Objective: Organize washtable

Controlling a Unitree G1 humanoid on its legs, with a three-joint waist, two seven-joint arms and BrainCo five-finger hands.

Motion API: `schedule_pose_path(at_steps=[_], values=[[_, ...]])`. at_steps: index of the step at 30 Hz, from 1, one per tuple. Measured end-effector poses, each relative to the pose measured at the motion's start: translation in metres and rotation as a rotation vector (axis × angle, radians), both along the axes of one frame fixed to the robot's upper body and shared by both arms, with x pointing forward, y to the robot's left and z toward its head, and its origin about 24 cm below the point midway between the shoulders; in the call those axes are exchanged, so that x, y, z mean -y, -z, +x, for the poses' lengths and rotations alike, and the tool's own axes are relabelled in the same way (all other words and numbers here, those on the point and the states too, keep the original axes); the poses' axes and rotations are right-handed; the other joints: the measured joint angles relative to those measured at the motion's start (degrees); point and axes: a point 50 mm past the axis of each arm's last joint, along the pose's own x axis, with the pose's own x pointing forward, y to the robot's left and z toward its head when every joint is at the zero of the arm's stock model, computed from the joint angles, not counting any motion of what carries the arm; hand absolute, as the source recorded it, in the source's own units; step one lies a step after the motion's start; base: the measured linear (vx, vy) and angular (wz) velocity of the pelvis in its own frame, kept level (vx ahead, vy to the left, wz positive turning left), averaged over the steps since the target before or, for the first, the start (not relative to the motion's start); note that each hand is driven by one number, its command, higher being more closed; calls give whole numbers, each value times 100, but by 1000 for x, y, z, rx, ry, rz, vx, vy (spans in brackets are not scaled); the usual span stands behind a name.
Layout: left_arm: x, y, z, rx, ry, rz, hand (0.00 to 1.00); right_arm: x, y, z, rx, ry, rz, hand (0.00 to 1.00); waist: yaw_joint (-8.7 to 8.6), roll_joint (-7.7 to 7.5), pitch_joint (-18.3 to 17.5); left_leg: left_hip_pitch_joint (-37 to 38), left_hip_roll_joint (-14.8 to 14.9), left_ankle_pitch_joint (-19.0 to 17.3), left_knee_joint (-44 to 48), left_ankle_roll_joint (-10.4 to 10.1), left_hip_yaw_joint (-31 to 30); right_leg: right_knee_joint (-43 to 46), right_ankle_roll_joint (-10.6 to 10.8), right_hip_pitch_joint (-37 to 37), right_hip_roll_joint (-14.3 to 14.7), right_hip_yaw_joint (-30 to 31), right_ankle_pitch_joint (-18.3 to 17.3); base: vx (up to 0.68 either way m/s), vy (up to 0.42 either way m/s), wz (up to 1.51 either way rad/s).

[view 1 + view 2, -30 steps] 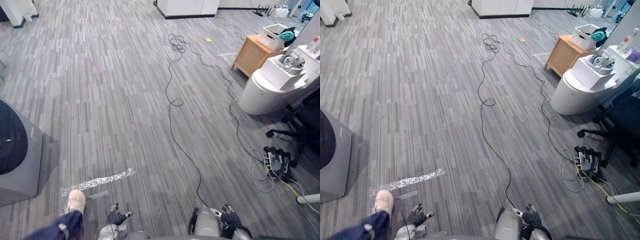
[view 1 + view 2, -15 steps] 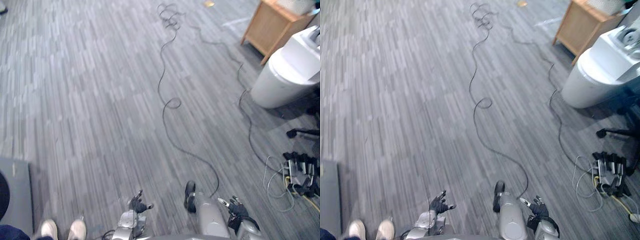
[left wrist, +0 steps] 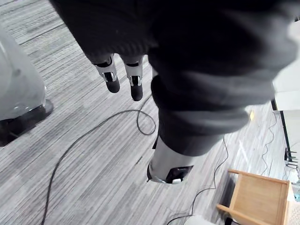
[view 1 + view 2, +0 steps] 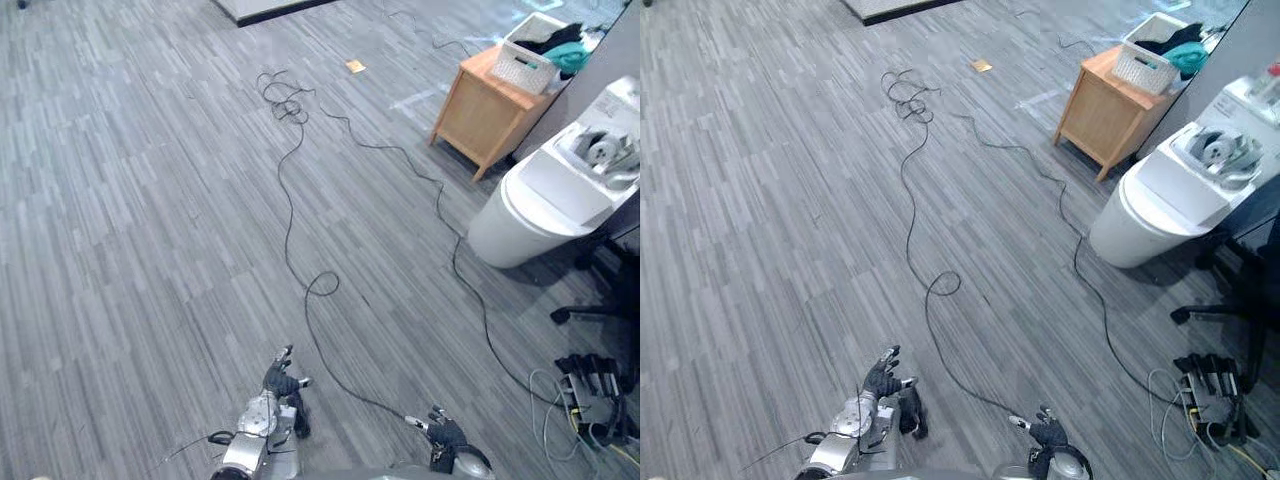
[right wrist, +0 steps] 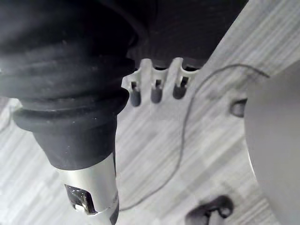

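While left hand (image 4: 281, 378) and right hand (image 4: 443, 430) hang near, fingers loose and empty, the white washtable (image 4: 520, 215) stands well apart to the far right, closer to the right hand.

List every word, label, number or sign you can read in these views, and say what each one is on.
No text can be read in any view.
Small tan card on the carpet: too small to tell whether it carries print.
White basket on the wooden cabinet: no lettering can be made out.
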Motion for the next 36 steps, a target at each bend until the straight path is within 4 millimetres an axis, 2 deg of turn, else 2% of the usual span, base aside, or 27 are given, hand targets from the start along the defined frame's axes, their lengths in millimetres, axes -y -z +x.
schedule_pose_path(at_steps=[1, 2, 3, 4, 5, 6, 7, 8, 9, 10, 11, 12, 14, 15, 16, 17, 19, 20, 22, 23, 24, 25, 26, 28, 30, 31, 36], values=[[-2, 2, -10, -14, -12, -1, 0, -3, 3, -9, -23, 0, 5, 0, -19, -120, -250, 361, -285, -127, -498, -70, 84, 886, 20, -344, -186, 1, 40, 487, 415, -20], [-1, 3, -13, -18, -11, -4, 0, -3, 4, -14, -32, 15, 11, 0, -61, -122, -391, 569, -426, -304, -744, -66, 82, 1465, 68, -605, -282, 0, 75, 504, 390, 27], [2, 2, -11, -14, 9, -5, 0, -5, 4, -14, -27, 25, 17, 0, -88, -232, -473, 870, -723, -625, -1021, 18, 78, 2537, 368, -1044, -499, 106, 311, 453, 269, 67], [-1, 2, -10, -16, 16, 0, 0, -7, 5, -15, -36, 25, 25, 0, -72, -348, -492, 1112, -1026, -754, -1140, 110, -53, 3317, 516, -1318, -699, 244, 978, 431, 236, 74], [3, 3, -12, -22, 18, -16, 0, -7, 5, -16, -39, 23, 28, 0, -82, -284, -462, 1260, -1131, -792, -1232, 127, -136, 3747, 597, -1458, -761, 266, 1130, 390, 152, 79], [5, 5, -15, -35, 5, -37, 0, -3, 4, -15, -31, 18, 29, 0, -90, -230, -460, 1560, -1250, -897, -1377, 132, -330, 4654, 373, -1773, -774, 134, 505, 407, 115, 76], [4, 7, -21, -52, -12, -47, 0, 1, 2, -13, -15, 23, 15, 0, -110, -130, -444, 1875, -1280, -976, -1539, 98, -552, 5191, -23, -2048, -739, -238, -243, 413, 111, 78], [3, 8, -23, -61, -26, -55, 0, 4, 1, -11, -7, 28, 8, 0, -126, -71, -443, 2018, -1283, -994, -1642, 80, -681, 5278, -191, -2193, -708, -472, -585, 426, 102, 84], [2, 10, -25, -74, -48, -68, 0, 8, -1, -10, 5, 30, -2, 0, -166, 54, -448, 2268, -1248, -1036, -1853, 66, -964, 5105, -416, -2589, -424, -801, -1192, 419, 48, 107], [2, 10, -24, -75, -67, -78, 0, 10, -5, -3, 41, 41, -4, 0, -284, 185, -412, 2429, -1114, -1025, -1951, 5, -1217, 4293, -431, -2943, 3, -736, -1560, 430, 0, 126], [2, 10, -23, -75, -72, -79, 0, 12, -7, 0, 61, 49, -9, 0, -377, 227, -384, 2495, -1059, -1021, -1978, -3, -1386, 3636, -432, -3048, 237, -604, -1583, 441, -87, 167], [1, 12, -24, -87, -74, -76, 0, 14, -9, 1, 72, 58, -15, 0, -432, 201, -384, 2596, -1080, -1006, -2046, -33, -1701, 2192, -300, -3125, 472, -224, -1380, 458, -155, 166], [-1, 12, -24, -88, -83, -72, 0, 15, -4, -10, 30, 87, -10, 0, -386, -16, -455, 2811, -1273, -1181, -1995, -324, -2206, 679, -161, -3164, 478, 582, -479, 498, -210, 196], [0, 14, -24, -98, -107, -84, 0, 21, -2, -15, 11, 98, -21, 0, -388, -100, -445, 2799, -1270, -1469, -1628, -501, -2646, 1097, -324, -3182, 369, 571, -205, 435, -215, 177], [2, 14, -24, -99, -123, -96, 0, 27, -3, -15, 1, 90, -39, 0, -318, 93, -433, 2696, -1143, -1493, -1349, -551, -2732, 1314, -429, -3173, 381, 424, -349, 577, -306, 200], [11, 12, -22, -88, -132, -126, 0, 36, -3, -17, -9, 93, -63, 0, -213, 211, -338, 2043, -994, -1492, -77, -873, -2860, 1542, -446, -3060, 214, -17, -785, 414, -237, 143], [13, 11, -20, -83, -154, -144, 0, 43, -7, -11, 9, 91, -80, 0, -171, 368, -197, 1052, -595, -1252, 1725, -1544, -2740, 1513, -548, -2658, 141, -508, -1057, 402, -238, 148], [14, 12, -23, -91, -148, -145, 0, 41, -7, -11, 7, 109, -74, 0, -104, 362, -182, 759, -345, -1260, 2213, -1518, -2464, 1375, -574, -2388, 137, -732, -1100, 358, -210, 114], [18, 11, -23, -89, -115, -150, 0, 31, -6, -9, 16, 130, -44, 0, -17, 207, -168, 639, -76, -1264, 1617, -1217, -1802, 842, -556, -1815, 111, -1015, -1088, 225, -138, 60], [20, 10, -22, -84, -103, -156, 0, 29, -6, -8, 21, 131, -39, 0, -11, 189, -179, 662, -108, -1220, 1132, -1139, -1723, 720, -519, -1743, 112, -1030, -1070, 166, -46, 10], [23, 7, -19, -67, -87, -170, 0, 28, -8, -2, 42, 125, -37, 0, -11, 214, -193, 708, -258, -1056, 26, -989, -1741, 562, -438, -1754, 156, -1018, -1040, 150, 35, -26], [24, 6, -17, -61, -92, -176, 0, 28, -9, 1, 50, 122, -39, 0, -32, 321, -253, 743, -395, -536, -1004, -895, -1967, 396, -363, -1839, 293, -932, -965, 193, 72, -51], [20, 7, -17, -65, -98, -172, 0, 27, -9, 2, 48, 122, -34, 0, -17, 346, -288, 810, -425, -290, -1146, -816, -2033, 283, -346, -1850, 318, -827, -904, 188, 94, -63], [10, 9, -18, -78, -99, -142, 0, 14, 0, -16, -11, 147, 7, 0, -85, 80, -428, 1068, -636, -60, -1849, -766, -1775, -550, -285, -1635, 286, -691, -451, 241, 94, -47], [5, 9, -15, -77, -89, -123, 0, 14, 1, -23, -23, 195, 16, 0, -111, -10, -482, 1240, -810, 98, -2220, -679, -1601, -802, -277, -1559, 186, -583, -321, 210, 95, -22], [-9, 26, -32, -187, -88, -61, 0, 1, 5, -27, -49, 152, 42, 0, -376, -203, -814, 2171, -1108, 440, -3349, -660, -1260, -1008, -140, -1349, 153, 10, -254, 98, 38, -10], [-10, 28, -36, -199, -95, -62, 0, 2, 6, -27, -52, 153, 42, 0, -375, -191, -815, 2207, -1101, 440, -3349, -660, -1223, -979, -150, -1354, 158, 40, -253, -44, -18, -3]])
